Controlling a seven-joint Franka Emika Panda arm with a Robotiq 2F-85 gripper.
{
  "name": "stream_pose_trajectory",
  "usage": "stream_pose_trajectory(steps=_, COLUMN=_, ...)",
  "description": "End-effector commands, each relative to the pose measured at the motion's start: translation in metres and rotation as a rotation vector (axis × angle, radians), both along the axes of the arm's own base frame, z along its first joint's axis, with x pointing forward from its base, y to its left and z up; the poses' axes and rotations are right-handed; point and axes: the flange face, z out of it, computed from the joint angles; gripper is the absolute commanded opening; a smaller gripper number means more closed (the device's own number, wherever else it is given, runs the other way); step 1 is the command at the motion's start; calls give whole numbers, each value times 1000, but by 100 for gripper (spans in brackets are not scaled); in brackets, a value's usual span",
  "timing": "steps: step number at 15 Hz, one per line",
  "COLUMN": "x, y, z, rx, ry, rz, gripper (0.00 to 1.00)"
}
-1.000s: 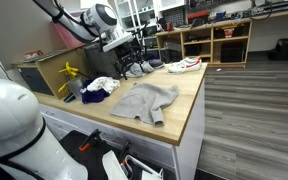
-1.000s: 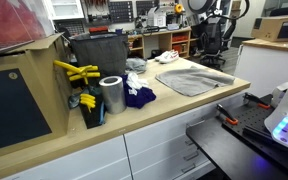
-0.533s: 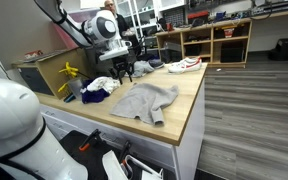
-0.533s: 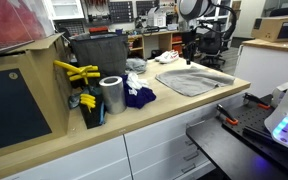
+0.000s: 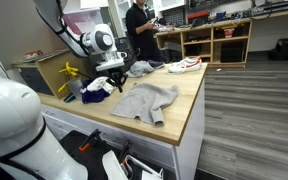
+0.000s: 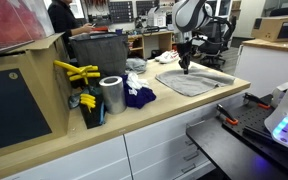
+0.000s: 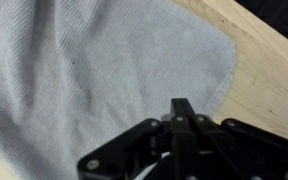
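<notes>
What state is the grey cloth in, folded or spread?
Spread: grey cloth lies open and mostly flat on the wooden counter, rumpled along one edge; no neat fold visible.

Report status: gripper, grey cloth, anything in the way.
Gripper shut, over the flat grey fabric cloth near its rounded corner; no contact yet. Cloth spread on light wooden counter. Nothing between them.

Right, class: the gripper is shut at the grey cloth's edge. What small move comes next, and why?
Probably a short move further down. The gripper is shut above the edge of the cloth, which lies spread on the counter; it has been coming down and is not yet at the fabric.
</notes>
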Motion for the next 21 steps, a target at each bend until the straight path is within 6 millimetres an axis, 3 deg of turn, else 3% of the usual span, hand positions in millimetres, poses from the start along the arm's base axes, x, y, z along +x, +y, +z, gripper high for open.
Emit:
stream_pose_trajectory(steps=1, x=-13, y=0, z=-14, rx=-9, ry=10, rz=5, gripper=0)
stream_pose_trajectory(steps=11, x=-41, y=-11, z=-46, rx=-44, ry=84, rz=28, gripper=0)
stream_pose_trajectory(steps=21, x=-50, y=9, z=-90, rx=-54, ry=68, rz=83, gripper=0)
